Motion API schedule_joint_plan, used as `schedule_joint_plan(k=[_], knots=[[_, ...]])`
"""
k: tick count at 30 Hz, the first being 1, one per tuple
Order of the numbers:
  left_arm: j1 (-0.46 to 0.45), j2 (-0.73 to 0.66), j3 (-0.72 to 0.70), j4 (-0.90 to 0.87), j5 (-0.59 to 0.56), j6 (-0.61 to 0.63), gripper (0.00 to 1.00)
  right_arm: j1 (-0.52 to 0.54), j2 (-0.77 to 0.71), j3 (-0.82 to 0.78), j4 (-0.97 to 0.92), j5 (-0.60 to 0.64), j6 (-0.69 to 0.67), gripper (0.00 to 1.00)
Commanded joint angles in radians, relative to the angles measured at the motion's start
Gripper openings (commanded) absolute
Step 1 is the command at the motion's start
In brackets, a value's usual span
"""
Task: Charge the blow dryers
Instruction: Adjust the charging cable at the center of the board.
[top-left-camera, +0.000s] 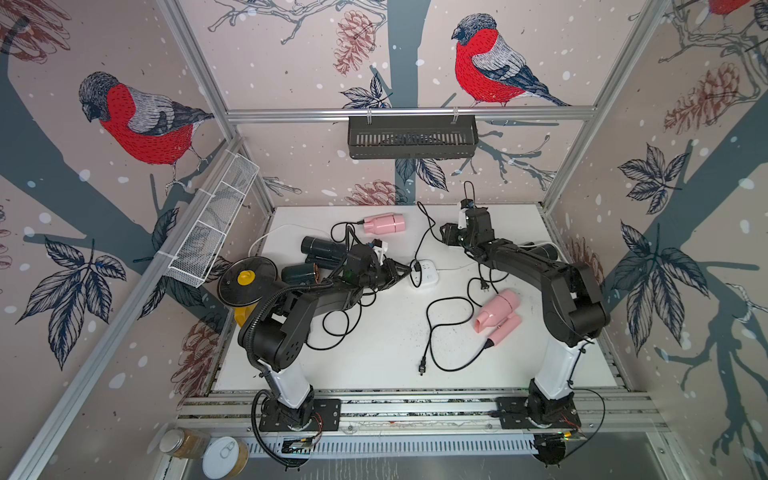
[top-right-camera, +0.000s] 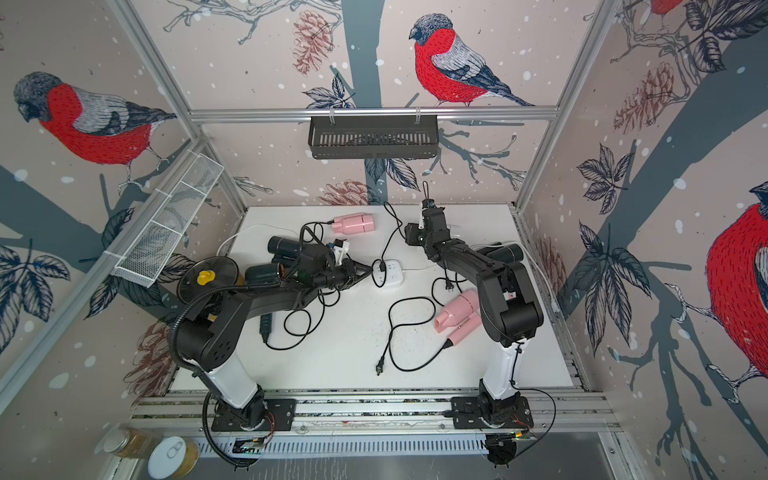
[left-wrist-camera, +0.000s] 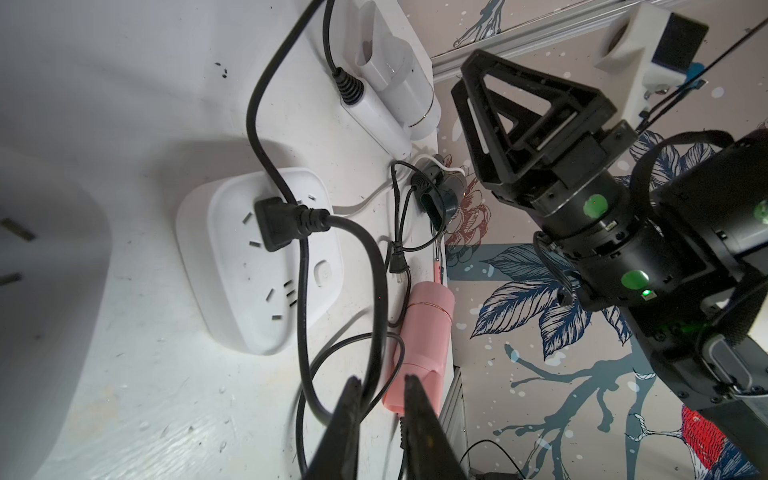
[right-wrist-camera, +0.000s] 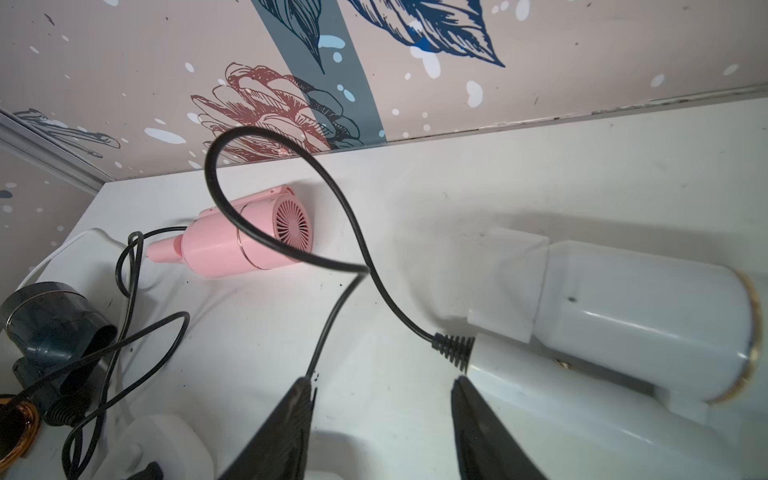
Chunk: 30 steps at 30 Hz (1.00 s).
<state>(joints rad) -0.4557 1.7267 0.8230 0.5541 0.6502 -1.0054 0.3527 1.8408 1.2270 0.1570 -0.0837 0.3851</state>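
My left gripper (left-wrist-camera: 382, 380) hovers low beside the white power strip (top-left-camera: 424, 272), its jaws slightly apart. A thick black cord runs past one fingertip, and its plug (left-wrist-camera: 274, 222) sits in the strip. My right gripper (right-wrist-camera: 380, 382) is open at the rear middle of the table (top-left-camera: 448, 233), with nothing between its fingers. The white blow dryer (right-wrist-camera: 623, 316) lies right beside it, its cord looping upward. One pink dryer (top-left-camera: 384, 223) lies at the back, another (top-left-camera: 498, 316) at front right. A black dryer (top-left-camera: 322, 247) and a dark green one (top-left-camera: 299, 274) lie at the left.
A yellow pot with a black lid (top-left-camera: 247, 276) stands at the left edge. Two loose plugs (top-left-camera: 422, 368) (top-left-camera: 483, 284) lie on the table amid tangled cords. Another black dryer (top-left-camera: 546, 250) is half hidden behind my right arm. A white wire basket (top-left-camera: 212, 224) hangs on the left wall.
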Motion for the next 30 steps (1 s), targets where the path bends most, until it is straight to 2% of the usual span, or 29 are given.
schedule_joint_plan(k=[1, 6, 11, 19, 24, 30], knots=[[0.000, -0.023, -0.004, -0.017, 0.002, 0.032, 0.23, 0.001, -0.069, -0.070, -0.024, -0.024, -0.020, 0.56], [-0.001, -0.085, -0.010, -0.111, -0.017, 0.099, 0.33, -0.060, -0.191, -0.196, -0.101, -0.015, 0.044, 0.47], [-0.009, -0.184, -0.033, -0.222, -0.064, 0.175, 0.49, -0.077, -0.280, -0.292, -0.190, 0.082, 0.050, 0.42], [-0.070, -0.344, -0.092, -0.386, -0.154, 0.304, 0.89, -0.100, -0.183, -0.228, -0.364, 0.152, -0.002, 0.40], [-0.103, -0.445, -0.168, -0.352, -0.194, 0.323, 0.99, -0.103, -0.108, -0.191, -0.384, 0.188, -0.021, 0.37], [-0.114, -0.492, -0.232, -0.281, -0.168, 0.318, 0.99, -0.112, -0.026, -0.159, -0.377, 0.190, -0.054, 0.34]])
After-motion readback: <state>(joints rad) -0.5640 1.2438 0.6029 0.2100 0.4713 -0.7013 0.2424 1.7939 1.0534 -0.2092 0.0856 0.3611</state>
